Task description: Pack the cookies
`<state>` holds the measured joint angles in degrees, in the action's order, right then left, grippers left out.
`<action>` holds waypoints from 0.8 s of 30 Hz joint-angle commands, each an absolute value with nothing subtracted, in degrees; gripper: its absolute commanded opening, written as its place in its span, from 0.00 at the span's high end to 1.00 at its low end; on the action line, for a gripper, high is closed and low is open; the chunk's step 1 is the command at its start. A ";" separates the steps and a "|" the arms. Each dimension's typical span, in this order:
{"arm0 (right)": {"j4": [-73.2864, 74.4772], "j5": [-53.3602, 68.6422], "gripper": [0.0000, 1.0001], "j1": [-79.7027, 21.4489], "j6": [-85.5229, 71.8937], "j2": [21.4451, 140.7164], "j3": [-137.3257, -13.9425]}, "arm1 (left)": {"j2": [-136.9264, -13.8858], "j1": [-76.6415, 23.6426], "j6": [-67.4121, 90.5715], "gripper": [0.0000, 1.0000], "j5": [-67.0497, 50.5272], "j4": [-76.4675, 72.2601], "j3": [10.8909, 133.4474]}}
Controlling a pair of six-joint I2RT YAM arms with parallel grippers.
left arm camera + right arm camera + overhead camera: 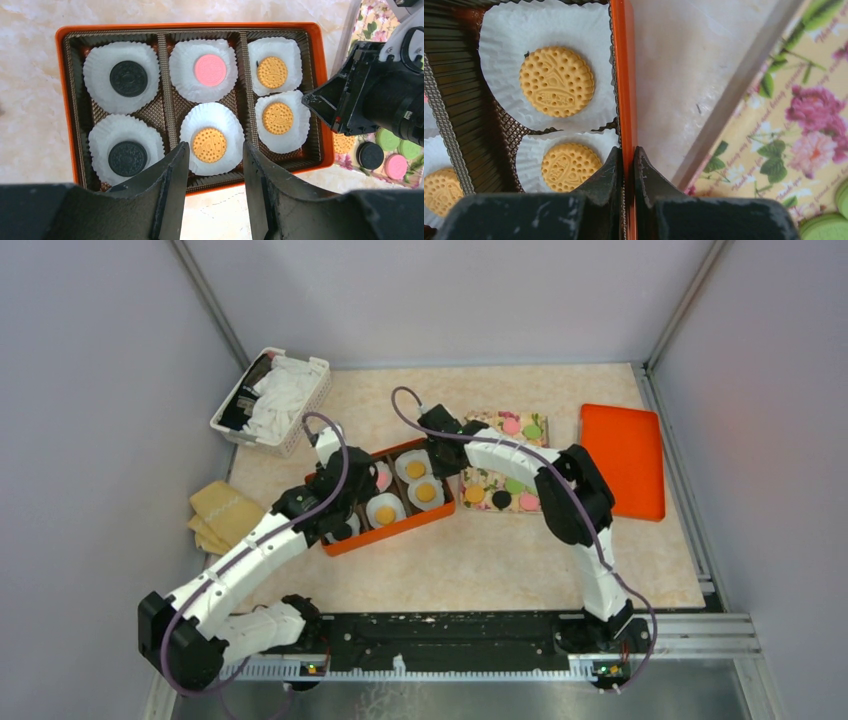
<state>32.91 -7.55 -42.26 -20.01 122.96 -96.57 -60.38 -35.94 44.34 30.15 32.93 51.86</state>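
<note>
My right pincer (626, 165): matt black plastic, edges scuffed pale. Orange box (623, 75): rim smooth, glossy. Its brown liner (469, 115): ribbed, shiny plastic. Cups (499, 35): white pleated paper. Cookies (556, 81): matt, embossed, pitted. Surface (674, 60): smooth marble-look, slight sheen.

The left arm (250, 552) stretches forward and inward. The left gripper (215, 150) points down, its fingers parted about halfway and holding nothing. The right arm (565, 495) folds over to the left. The right gripper (626, 154) is pinched tight on the orange box's side wall (623, 75).
</note>
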 commanded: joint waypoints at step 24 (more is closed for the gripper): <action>32.25 -15.74 0.56 -41.66 -29.49 106.57 -84.77 | -60.93 -35.98 37.43 0.50 27.20 25.10 53.61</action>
